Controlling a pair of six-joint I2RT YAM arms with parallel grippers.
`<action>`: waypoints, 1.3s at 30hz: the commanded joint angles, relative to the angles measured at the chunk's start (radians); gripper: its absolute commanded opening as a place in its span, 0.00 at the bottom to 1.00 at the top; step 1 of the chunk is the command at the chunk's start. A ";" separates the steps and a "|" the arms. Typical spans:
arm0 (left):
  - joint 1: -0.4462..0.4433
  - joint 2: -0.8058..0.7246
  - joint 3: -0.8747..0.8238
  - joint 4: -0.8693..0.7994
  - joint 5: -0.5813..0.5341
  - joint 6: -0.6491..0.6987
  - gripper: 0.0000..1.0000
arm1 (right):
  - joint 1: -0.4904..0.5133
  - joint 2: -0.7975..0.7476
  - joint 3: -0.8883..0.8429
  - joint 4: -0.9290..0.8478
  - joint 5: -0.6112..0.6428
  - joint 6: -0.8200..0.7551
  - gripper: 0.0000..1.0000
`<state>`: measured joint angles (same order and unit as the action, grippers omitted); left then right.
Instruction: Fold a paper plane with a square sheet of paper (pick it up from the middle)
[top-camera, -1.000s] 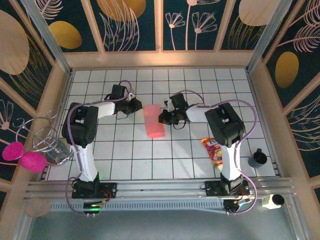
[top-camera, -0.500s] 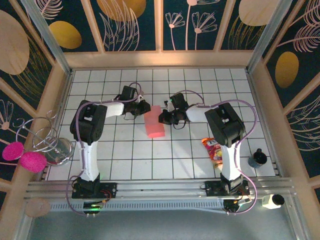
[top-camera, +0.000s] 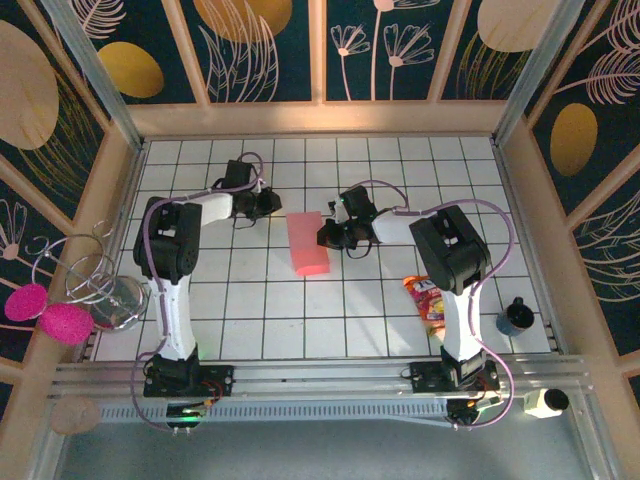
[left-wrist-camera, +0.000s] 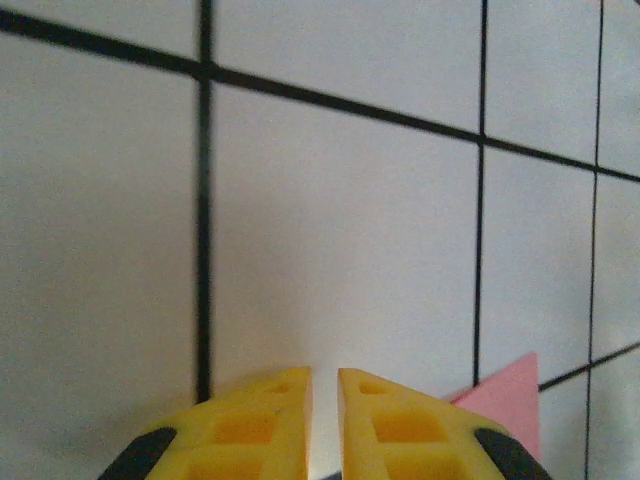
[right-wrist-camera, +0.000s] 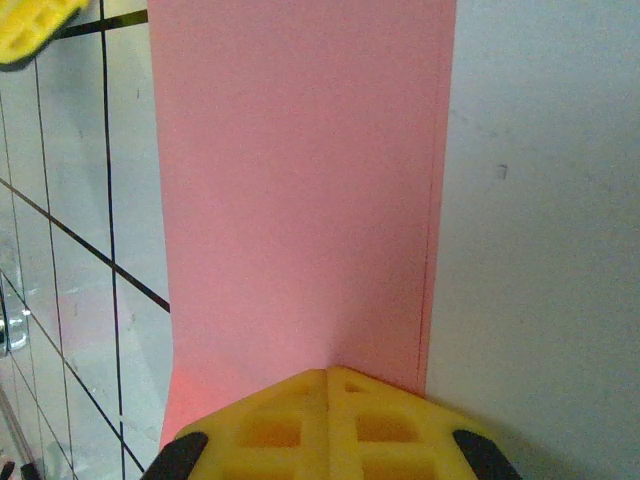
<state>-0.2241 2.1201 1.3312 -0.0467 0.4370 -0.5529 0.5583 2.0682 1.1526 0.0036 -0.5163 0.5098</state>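
Top external view, near to far: a red and yellow snack packet (top-camera: 424, 300) lies on the tiled surface (top-camera: 260, 320) beside the right arm. Farther in, the square sheet of paper (top-camera: 306, 242), folded to a narrow pink strip, lies flat mid-surface. The right gripper (top-camera: 327, 236), jaws pressed together, touches its right edge. The left gripper (top-camera: 272, 203), jaws nearly together around nothing, sits just beyond the strip's far-left corner.

Light fell evenly from above, bright on the white tiled table (top-camera: 330, 320) with soft shadows. Both wrist views were blurred close up; the overhead edges bowed slightly.
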 joint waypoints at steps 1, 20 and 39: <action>-0.014 -0.097 -0.021 -0.045 -0.004 0.010 0.15 | -0.005 0.219 -0.140 -0.355 0.342 -0.033 0.00; -0.235 -0.317 -0.488 0.151 0.121 -0.233 0.15 | -0.005 0.230 -0.143 -0.343 0.326 -0.032 0.00; -0.236 -0.251 -0.325 0.062 0.091 -0.170 0.15 | -0.005 0.224 -0.165 -0.323 0.326 -0.025 0.00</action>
<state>-0.4629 1.8317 0.9810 0.0330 0.5186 -0.7372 0.5583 2.0682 1.1423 0.0185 -0.5209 0.5102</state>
